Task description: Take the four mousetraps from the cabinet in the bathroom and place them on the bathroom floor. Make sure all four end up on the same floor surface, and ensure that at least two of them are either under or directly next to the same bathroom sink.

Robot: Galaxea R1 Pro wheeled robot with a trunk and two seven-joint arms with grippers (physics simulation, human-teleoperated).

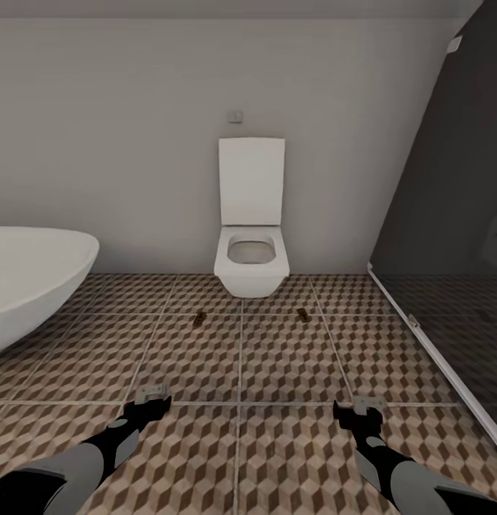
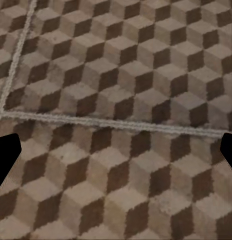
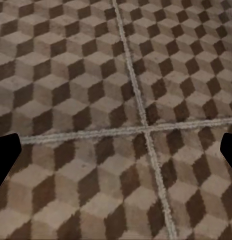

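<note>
Already two mousetraps [image 1: 199, 319] [image 1: 303, 314] lie on the bathroom floor [image 1: 277, 372] before the toilet [image 1: 252, 265]. Left gripper [image 1: 152, 398] and right gripper [image 1: 357, 410] spread, empty. Likely next: back to the cabinet for more.

Both end effectors [image 1: 151, 398] [image 1: 357, 409] open, empty.

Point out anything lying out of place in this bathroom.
Two small brown mousetraps lie loose on the patterned floor in front of the toilet: one toward its left, one toward its right, both askew to the grout lines. Nothing else stands out.
</note>
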